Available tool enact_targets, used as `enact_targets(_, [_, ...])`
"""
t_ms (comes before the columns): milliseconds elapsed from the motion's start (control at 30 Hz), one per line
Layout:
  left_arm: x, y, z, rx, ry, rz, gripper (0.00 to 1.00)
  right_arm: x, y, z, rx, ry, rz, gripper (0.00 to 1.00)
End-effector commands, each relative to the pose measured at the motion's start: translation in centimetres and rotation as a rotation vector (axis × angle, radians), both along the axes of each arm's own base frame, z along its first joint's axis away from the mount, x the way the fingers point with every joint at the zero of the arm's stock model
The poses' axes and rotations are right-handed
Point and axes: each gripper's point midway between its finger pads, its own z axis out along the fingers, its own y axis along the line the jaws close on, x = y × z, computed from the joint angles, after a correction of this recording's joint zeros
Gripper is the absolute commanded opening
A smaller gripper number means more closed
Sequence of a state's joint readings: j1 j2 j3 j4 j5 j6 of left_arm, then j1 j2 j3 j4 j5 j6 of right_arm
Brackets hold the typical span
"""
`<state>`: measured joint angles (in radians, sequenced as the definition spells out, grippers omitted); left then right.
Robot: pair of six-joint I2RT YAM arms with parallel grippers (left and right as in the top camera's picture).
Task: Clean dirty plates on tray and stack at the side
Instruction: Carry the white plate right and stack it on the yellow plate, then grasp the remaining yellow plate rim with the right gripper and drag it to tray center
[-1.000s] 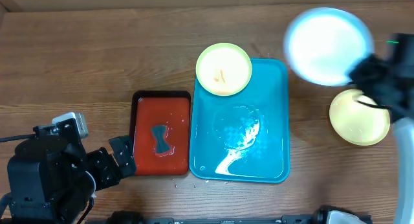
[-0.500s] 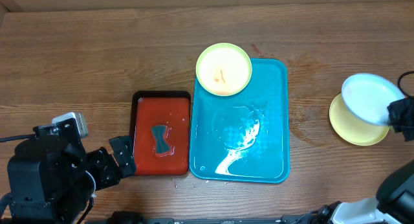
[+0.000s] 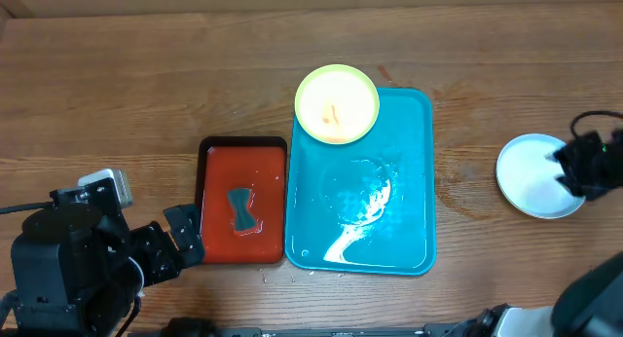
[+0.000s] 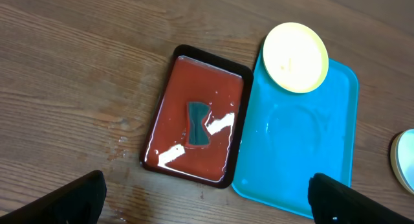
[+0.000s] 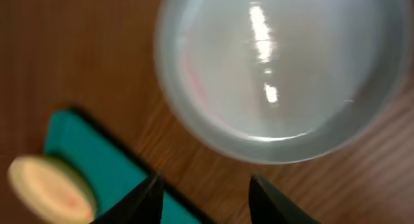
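Note:
The blue tray [image 3: 389,230] lies mid-table with a wet sheen on its base. A pale yellow plate [image 3: 337,104] with orange specks rests on the tray's far left corner and overhangs the rim. A white plate [image 3: 531,176] lies on another yellow plate at the right, and a thin yellowish edge shows under it in the left wrist view. My right gripper [image 3: 574,169] hovers at that plate's right side. In the right wrist view it [image 5: 210,201] is open, nothing between its fingers, just off the white plate [image 5: 278,68]. My left gripper [image 4: 210,201] stands open near the front left.
A red tray [image 3: 216,181] with a black rim holds water and a dark sponge [image 3: 243,208], just left of the blue tray. Water drops lie on the wood by the trays' front edge. The left arm's bulk [image 3: 68,269] fills the front left corner.
My right gripper carried the white plate down from the far right, set it on the yellow plate at the right side, and opened. The left arm has not moved.

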<state>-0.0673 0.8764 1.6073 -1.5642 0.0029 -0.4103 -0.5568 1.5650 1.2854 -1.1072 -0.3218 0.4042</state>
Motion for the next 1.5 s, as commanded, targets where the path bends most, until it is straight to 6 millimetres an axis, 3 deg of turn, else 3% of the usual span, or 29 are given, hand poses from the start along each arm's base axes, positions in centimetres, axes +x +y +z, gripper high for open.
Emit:
enact_targets(0, [0.0,0.3,0.2,0.024,-0.008,-0.002,1.0,2.5,6.7,7.9,-0.092,-0.295,0.311,0.38])
enact_targets(100, [0.0,0.3,0.2,0.024,-0.008,-0.002,1.0,3.4,13.3,10.8,-0.174,-0.447,0.594,0.31])
enact_targets(200, [0.0,0.3,0.2,0.024,-0.008,-0.002,1.0,4.0,19.4,11.8,-0.247,-0.53,0.792,0.4])
enact_targets(267, [0.0,0.3,0.2,0.024,-0.008,-0.002,1.0,5.1,22.2,11.3,-0.362,-0.537,0.86,0.41])
enact_targets(333, [0.0,0.3,0.2,0.024,-0.008,-0.002,1.0,6.5,23.8,10.4,-0.483,-0.527,0.88,0.48])
enact_targets(367, [0.0,0.3,0.2,0.024,-0.008,-0.002,1.0,7.7,24.8,9.6,-0.561,-0.519,0.883,0.53])
enact_targets(433, [0.0,0.3,0.2,0.024,-0.008,-0.002,1.0,10.0,25.9,7.5,-0.678,-0.501,0.911,0.53])
enact_targets(600, [0.0,0.3,0.2,0.024,-0.008,-0.002,1.0,14.8,26.8,1.9,-0.781,-0.476,0.996,0.62])
enact_targets(633, [0.0,0.3,0.2,0.024,-0.008,-0.002,1.0,16.0,26.6,0.2,-0.794,-0.467,1.005,0.63])
enact_targets(700, [0.0,0.3,0.2,0.024,-0.008,-0.002,1.0,17.9,26.0,-2.1,-0.805,-0.465,0.985,0.75])
enact_targets(767, [0.0,0.3,0.2,0.024,-0.008,-0.002,1.0,19.4,25.2,-4.1,-0.807,-0.461,0.96,0.76])
enact_targets(833, [0.0,0.3,0.2,0.024,-0.008,-0.002,1.0,20.3,25.0,-6.1,-0.773,-0.468,0.962,0.79])
enact_targets(967, [0.0,0.3,0.2,0.024,-0.008,-0.002,1.0,20.2,26.9,-9.4,-0.607,-0.501,1.042,0.79])
enact_targets(1000, [0.0,0.3,0.2,0.024,-0.008,-0.002,1.0,20.1,27.3,-10.0,-0.58,-0.503,1.056,0.77])
enact_targets(1067, [0.0,0.3,0.2,0.024,-0.008,-0.002,1.0,19.3,28.6,-10.9,-0.493,-0.512,1.099,0.51])
enact_targets(1100, [0.0,0.3,0.2,0.024,-0.008,-0.002,1.0,19.1,29.0,-10.9,-0.479,-0.514,1.106,0.46])
enact_targets(1367, [0.0,0.3,0.2,0.024,-0.008,-0.002,1.0,17.2,28.5,-12.4,-0.377,-0.388,0.999,0.25])
enact_targets(1467, [0.0,0.3,0.2,0.024,-0.008,-0.002,1.0,17.2,28.5,-12.4,-0.377,-0.385,0.998,0.24])
